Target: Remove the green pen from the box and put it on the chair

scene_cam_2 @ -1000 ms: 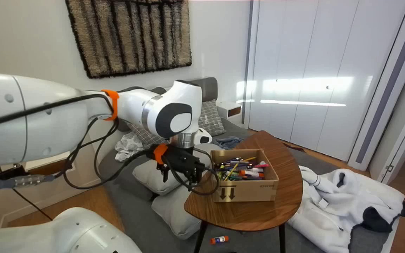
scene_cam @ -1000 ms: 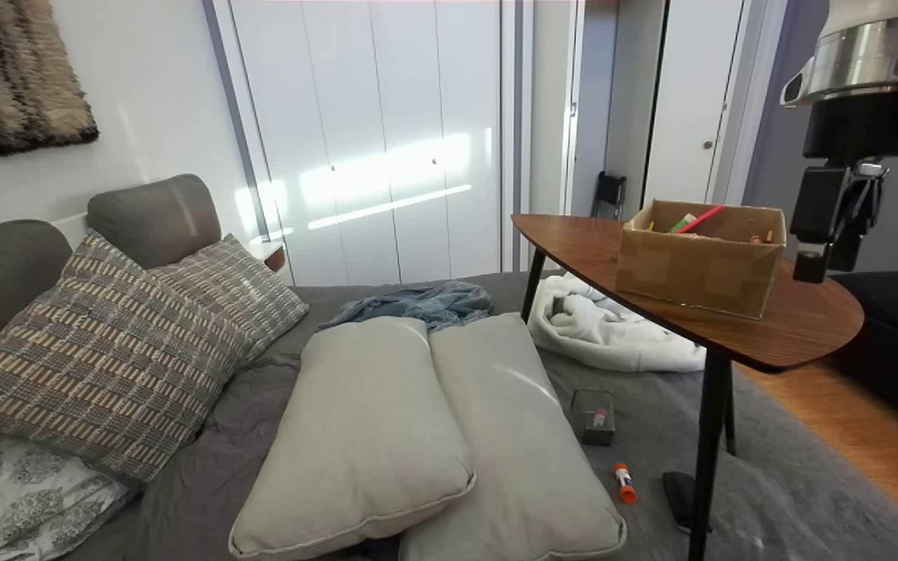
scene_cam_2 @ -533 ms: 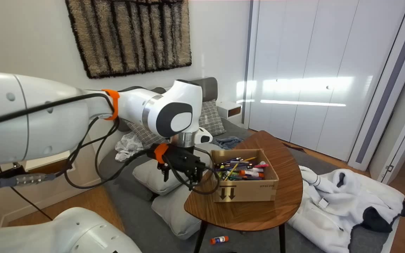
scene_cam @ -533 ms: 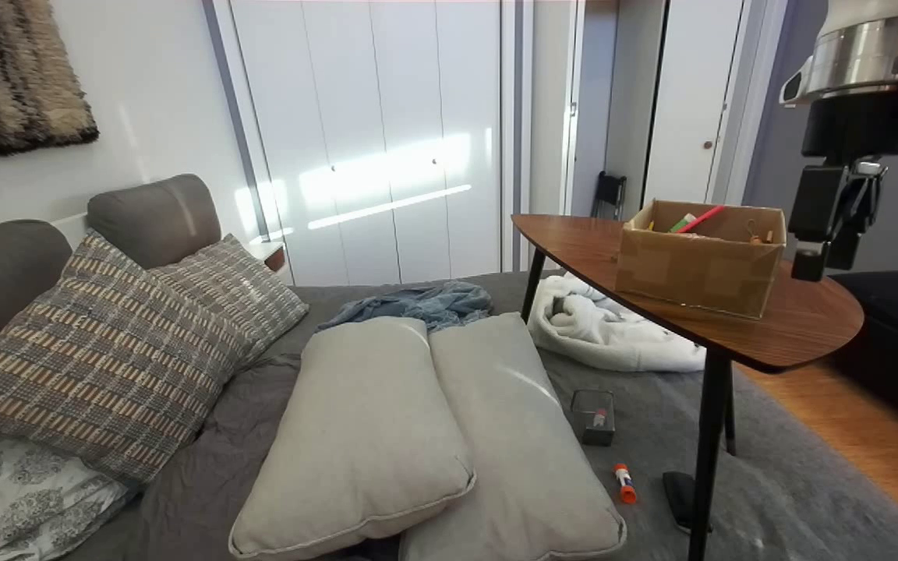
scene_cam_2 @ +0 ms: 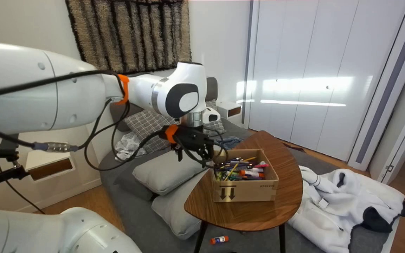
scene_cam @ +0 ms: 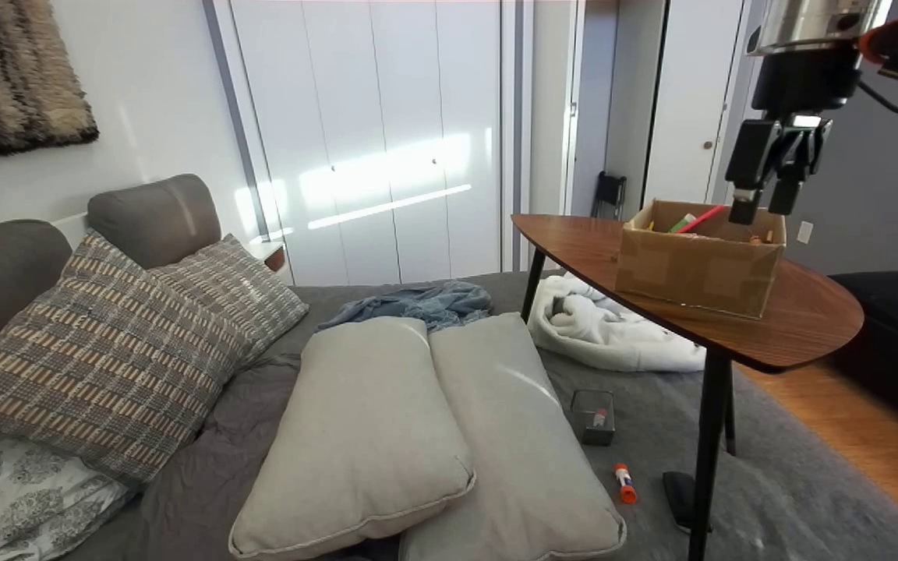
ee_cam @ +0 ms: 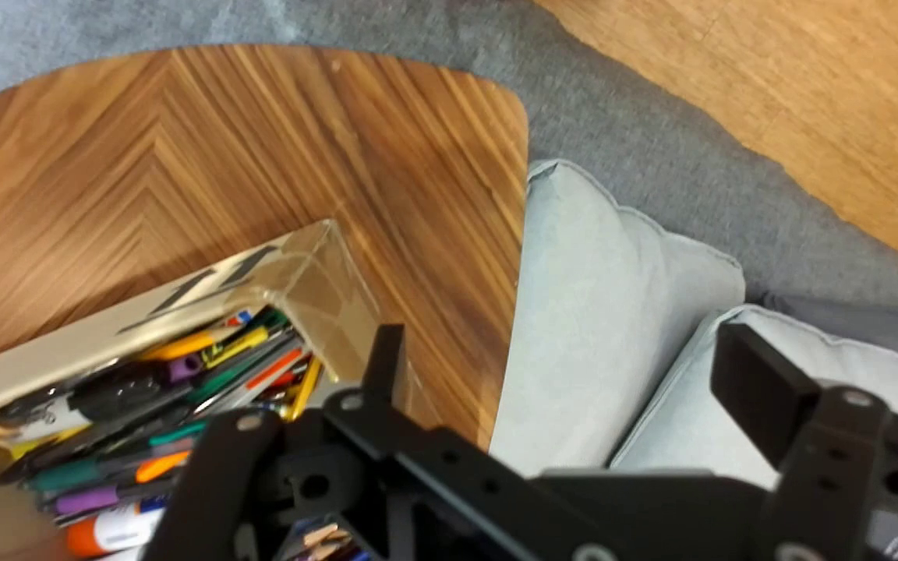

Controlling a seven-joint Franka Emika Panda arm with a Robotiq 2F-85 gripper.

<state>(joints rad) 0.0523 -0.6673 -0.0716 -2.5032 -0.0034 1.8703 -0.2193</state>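
Observation:
The light tan box (scene_cam: 691, 269) stands open on the reddish-brown wooden top of the chair (scene_cam: 815, 319); both also show in an exterior view, the box (scene_cam_2: 248, 193) and the chair (scene_cam_2: 241, 218). The box (ee_cam: 106, 331) is full of pens and markers in the wrist view, on the chair's wood top (ee_cam: 262, 140). Several greenish pens lie among them, one dark green pen (ee_cam: 224, 377) near the corner; I cannot tell which is the green pen. My gripper (ee_cam: 574, 378) is open with nothing between its fingers. It hangs above and beside the box's side edge (scene_cam: 765, 206).
Grey pillows (scene_cam: 387, 436) lie on the grey bed beside the chair. An orange glue stick (scene_cam: 624, 483) and a small dark clear container (scene_cam: 594, 418) lie below the wood top. A white fleece (scene_cam_2: 329, 203) lies on the chair's far side.
In the last half second my gripper has risen and moved sideways towards the box, so it now hangs higher near the rim. Before that it barely moved. The box and its contents have not moved.

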